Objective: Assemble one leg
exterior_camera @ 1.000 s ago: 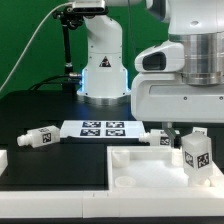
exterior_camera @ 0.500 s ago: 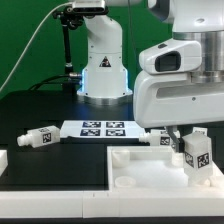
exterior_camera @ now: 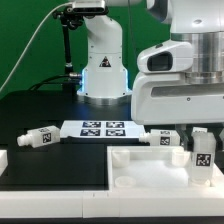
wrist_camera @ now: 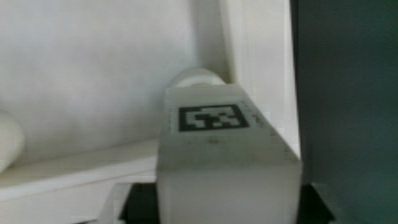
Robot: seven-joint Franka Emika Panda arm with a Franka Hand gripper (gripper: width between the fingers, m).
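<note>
My gripper (exterior_camera: 199, 140) hangs at the exterior view's right, shut on a leg (exterior_camera: 203, 157), a small white block with a black-and-white tag. It holds the leg upright in the right end of the large white tray-shaped part (exterior_camera: 140, 158). In the wrist view the held leg (wrist_camera: 221, 150) fills the middle with its tag facing the camera and its rounded end inside the tray's rim (wrist_camera: 228, 50). The gripper's fingertips (wrist_camera: 222, 205) show on both sides of the leg.
Two more legs lie on the black table, one (exterior_camera: 39, 137) at the exterior view's left and one (exterior_camera: 160, 138) beside the tray. The marker board (exterior_camera: 103, 128) lies between them. The robot base (exterior_camera: 102, 70) stands behind. Another white part (exterior_camera: 3, 162) shows at the left edge.
The gripper has closed on the leg, and the leg has turned. Nothing else has moved.
</note>
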